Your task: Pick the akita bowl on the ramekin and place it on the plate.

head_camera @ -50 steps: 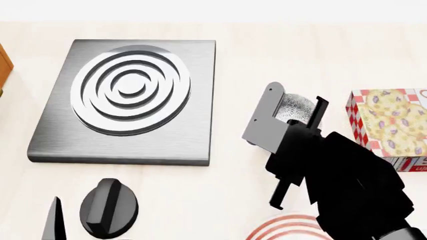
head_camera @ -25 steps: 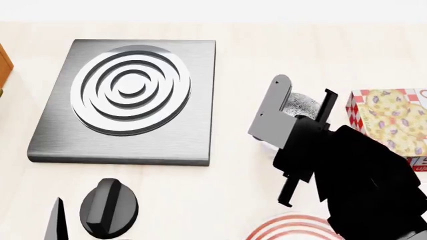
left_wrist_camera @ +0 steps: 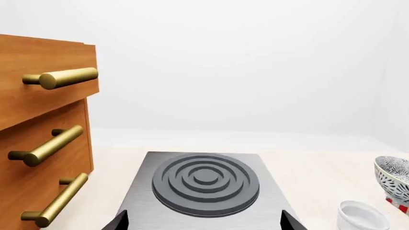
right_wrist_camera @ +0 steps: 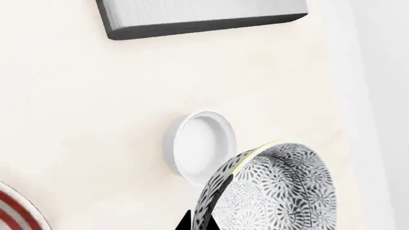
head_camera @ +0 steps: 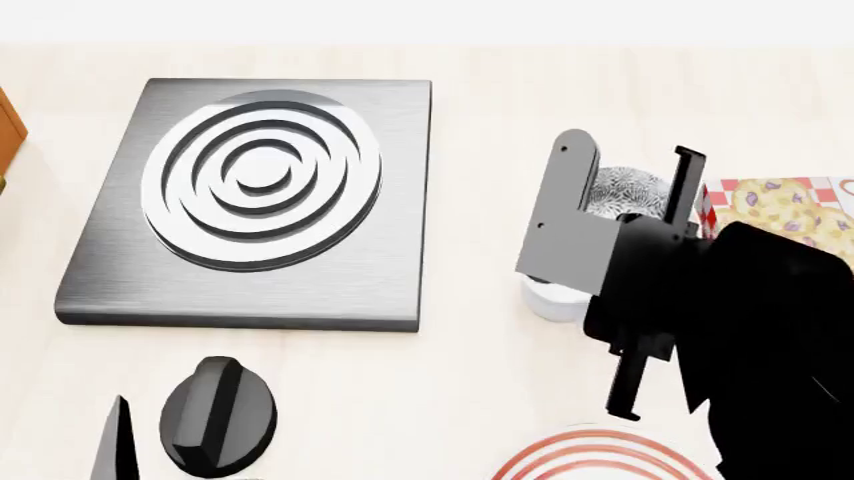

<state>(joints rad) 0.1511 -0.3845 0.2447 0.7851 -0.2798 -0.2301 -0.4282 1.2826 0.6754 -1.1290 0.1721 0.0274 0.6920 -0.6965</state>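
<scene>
My right gripper (head_camera: 630, 168) is shut on the rim of the speckled black-and-white akita bowl (head_camera: 625, 192), which hangs tilted in the air. The right wrist view shows the bowl (right_wrist_camera: 281, 187) close up, its rim pinched between the black fingertips (right_wrist_camera: 187, 221). The white ramekin (head_camera: 551, 298) stands bare on the counter just below and nearer me, and it shows beside the bowl as the ramekin (right_wrist_camera: 203, 146). The red-ringed plate (head_camera: 587, 455) lies at the near edge, partly under my arm. My left gripper (left_wrist_camera: 204, 223) is open over the stove's near edge.
A grey stove plate (head_camera: 254, 200) with concentric rings lies at the left. A patterned box (head_camera: 781, 235) sits right of the bowl. Wooden drawers (left_wrist_camera: 45, 134) with brass handles stand at the far left. A speckled bowl (left_wrist_camera: 394, 177) and the ramekin (left_wrist_camera: 362, 215) show in the left wrist view.
The right gripper has risen and moved right and away from me with the bowl. The ramekin, hidden under the gripper before, now shows.
</scene>
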